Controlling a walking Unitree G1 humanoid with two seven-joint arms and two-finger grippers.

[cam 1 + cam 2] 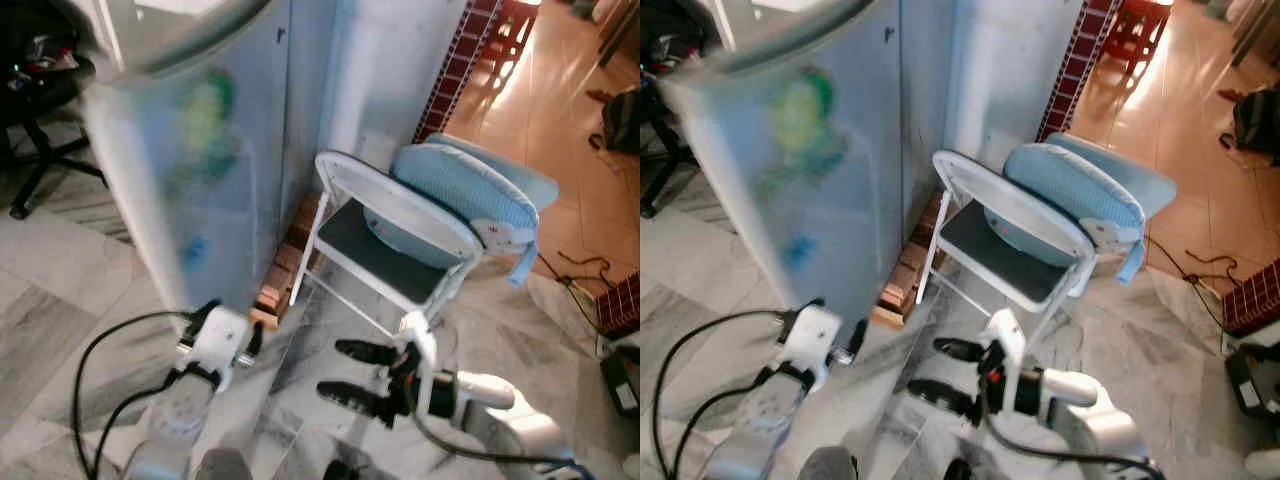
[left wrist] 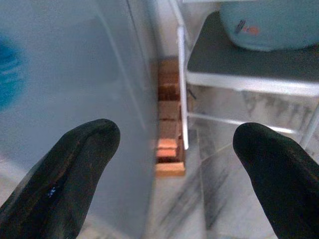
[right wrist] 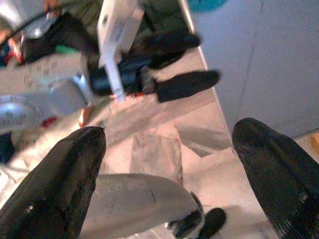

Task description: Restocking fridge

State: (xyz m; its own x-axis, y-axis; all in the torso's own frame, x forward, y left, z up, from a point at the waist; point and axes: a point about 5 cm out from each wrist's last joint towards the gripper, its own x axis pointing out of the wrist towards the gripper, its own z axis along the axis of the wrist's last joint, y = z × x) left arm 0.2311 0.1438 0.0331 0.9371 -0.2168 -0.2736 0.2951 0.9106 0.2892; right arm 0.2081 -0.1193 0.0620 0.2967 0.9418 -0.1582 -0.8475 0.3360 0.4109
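Observation:
The pale blue-grey fridge [image 1: 200, 170] stands ahead on the left, blurred, its door open, with green and blue stickers on its side. My left gripper [image 1: 232, 330] hangs low by its bottom corner, open and holding nothing. In the left wrist view the left gripper [image 2: 174, 164] faces the fridge side [image 2: 65, 74] and the gap beside it. My right gripper [image 1: 335, 372] is open and bare, pointing left over the marble floor in front of the white folding chair [image 1: 400, 250]. In the right wrist view the right gripper [image 3: 167, 164] looks towards my left arm [image 3: 119, 69].
A light blue cushion [image 1: 465, 185] leans on the folding chair, close to the fridge's right. Wooden blocks [image 1: 285, 275] lie at the fridge's base. A black office chair [image 1: 40, 120] stands at the far left. Cables [image 1: 580, 270] and a dark bag [image 1: 622, 120] lie on the right.

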